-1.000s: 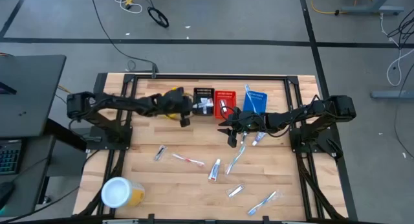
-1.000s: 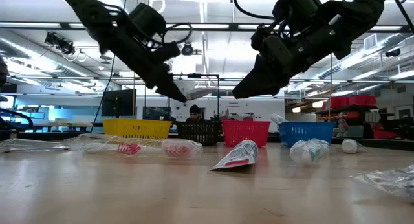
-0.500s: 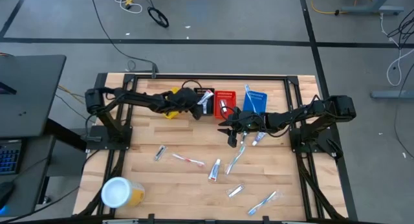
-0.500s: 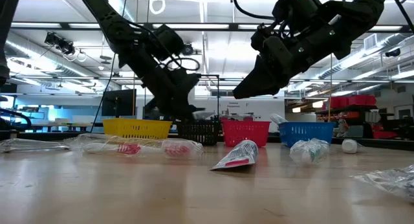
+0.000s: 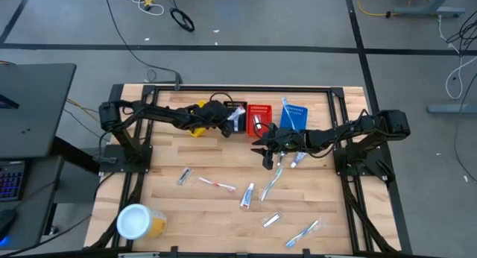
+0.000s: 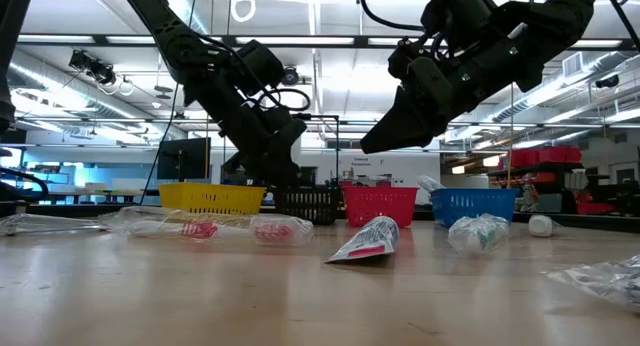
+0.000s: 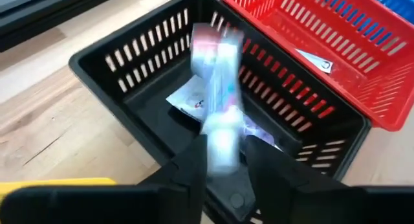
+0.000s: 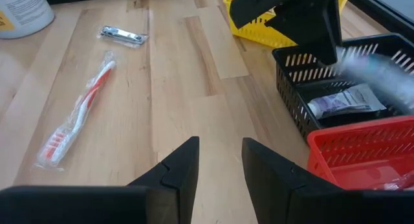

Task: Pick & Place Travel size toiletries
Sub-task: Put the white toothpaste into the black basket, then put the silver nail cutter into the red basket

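Note:
My left gripper [image 5: 227, 128] [image 7: 226, 153] hangs over the black basket [image 7: 103, 62] at the table's far edge. A white tube with red and blue marks [image 7: 217, 81] [image 5: 238, 116] stands between its fingers, blurred, its far end over the basket's inside. My right gripper [image 5: 265, 155] [image 8: 220, 153] is open and empty above the table, near the red basket [image 5: 258, 112]. Toothbrushes [image 5: 217, 185] [image 5: 270, 185], a tube [image 5: 247, 194] and a silvery packet [image 5: 271, 220] lie flat on the wood. My left gripper comes from above over the black basket, with the white tube's near end [image 7: 223, 143] between its two fingers. The tube is blurred while the fingers and basket are sharp. I cannot tell whether the fingers touch it.
A yellow basket [image 5: 195, 120] and a blue basket [image 5: 294, 116] flank the black and red ones along the far edge. A toothpaste tube lies in the black basket [image 8: 343, 101]. A large white-lidded yellow jar [image 5: 138, 221] stands at the near left corner. More items [image 5: 298, 159] lie near the right arm.
My left arm swung toward the far edge and came down over the black basket, carrying the tube, then held still. The tube has since tipped toward the basket. My right arm has kept still.

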